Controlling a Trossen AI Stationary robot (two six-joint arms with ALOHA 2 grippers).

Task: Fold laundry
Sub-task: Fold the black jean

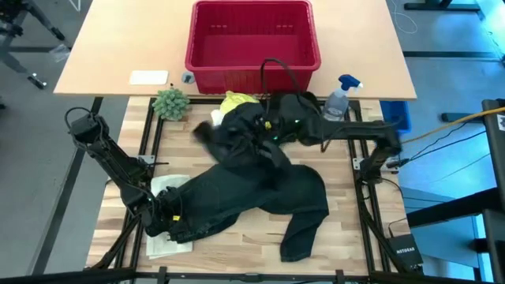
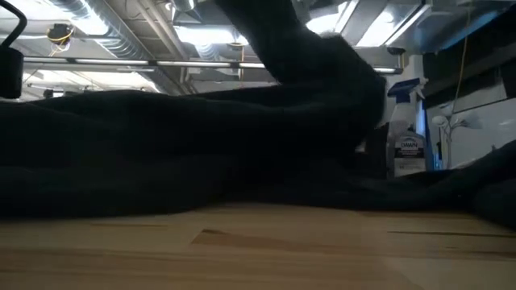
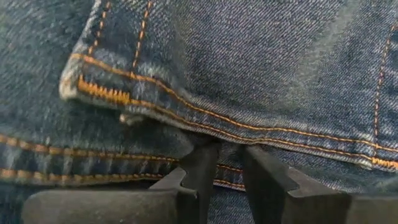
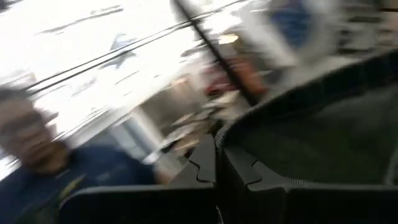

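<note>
Left gripper (image 3: 230,163) pinches the orange-stitched seam of the dark trousers (image 1: 260,193) at the table's near-left corner, fingers nearly together on denim. Right gripper (image 4: 217,163), closed on a fold of the same trousers, holds it raised near the red basket (image 1: 252,39). The yellow T-shirt (image 1: 235,101) peeks out behind. A spray bottle (image 2: 409,137) reads "DAWN".

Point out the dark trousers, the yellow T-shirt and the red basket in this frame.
dark trousers (image 1: 260,197): high view, on the broad spread middle of the fabric.
yellow T-shirt (image 1: 234,101): high view, on the bit showing past the trousers.
red basket (image 1: 252,61): high view, on its front wall.
</note>
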